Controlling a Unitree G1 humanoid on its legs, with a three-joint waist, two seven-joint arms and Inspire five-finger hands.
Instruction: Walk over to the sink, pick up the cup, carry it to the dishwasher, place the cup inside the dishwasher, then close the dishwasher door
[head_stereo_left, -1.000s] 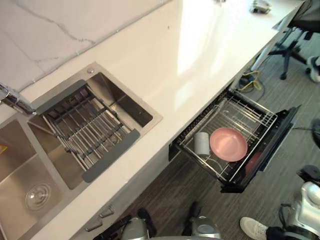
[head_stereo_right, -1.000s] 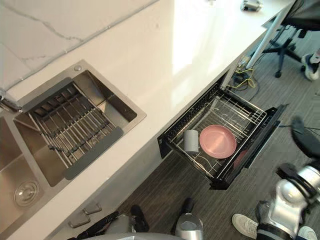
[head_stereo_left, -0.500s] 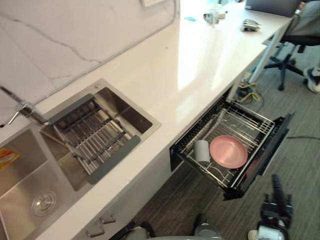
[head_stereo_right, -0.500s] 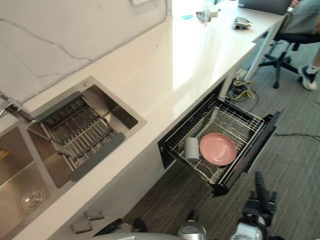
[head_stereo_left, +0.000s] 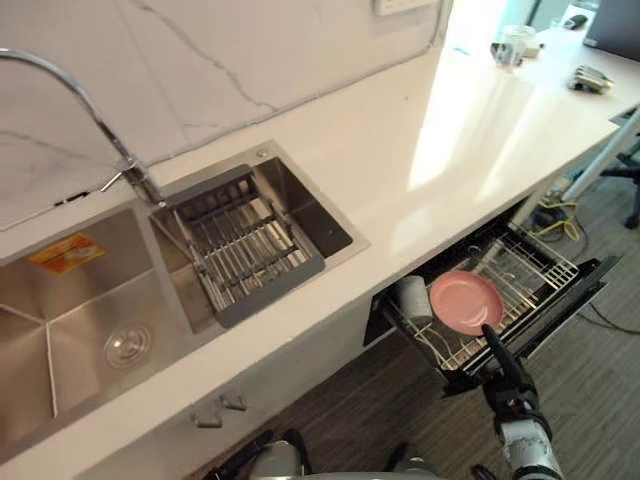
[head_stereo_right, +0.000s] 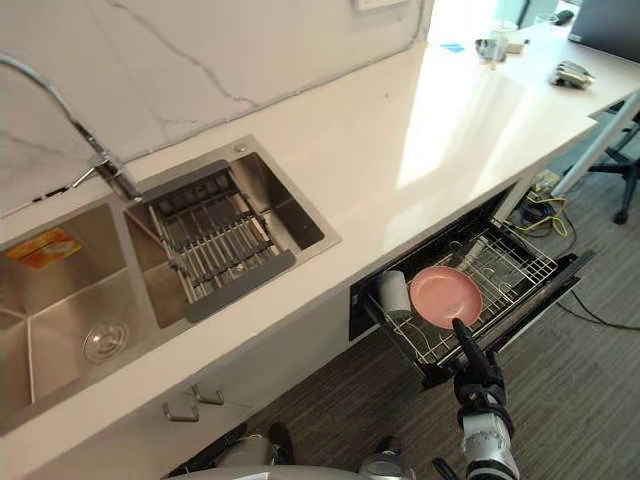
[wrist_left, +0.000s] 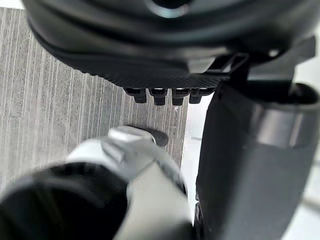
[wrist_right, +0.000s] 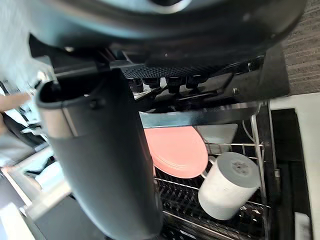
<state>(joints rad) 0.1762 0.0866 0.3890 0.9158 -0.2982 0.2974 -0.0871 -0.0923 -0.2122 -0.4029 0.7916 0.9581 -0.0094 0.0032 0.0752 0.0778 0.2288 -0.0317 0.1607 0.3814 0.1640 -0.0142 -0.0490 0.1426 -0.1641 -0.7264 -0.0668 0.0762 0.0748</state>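
Come down within the last second from higher at the right: dark right hand (head_stereo_left: 505, 375), now just before the front edge of the pulled-out black dishwasher drawer (head_stereo_left: 560, 300) under the white table (head_stereo_left: 420, 160). Fingers straight, pointing down at the drawer front, holding nothing. Head camera swung too, so no real shift among the things. Grey-white cylindrical cup (wrist_right: 227, 186) already on its side in the wire rack, just beside the round pink plate (head_stereo_left: 466, 301). Placing judged done; only closing left, probably by a flat push. Cup beyond the fingertips, deeper in the rack, apart from them. Left hand (wrist_left: 170, 45) low over the floor.
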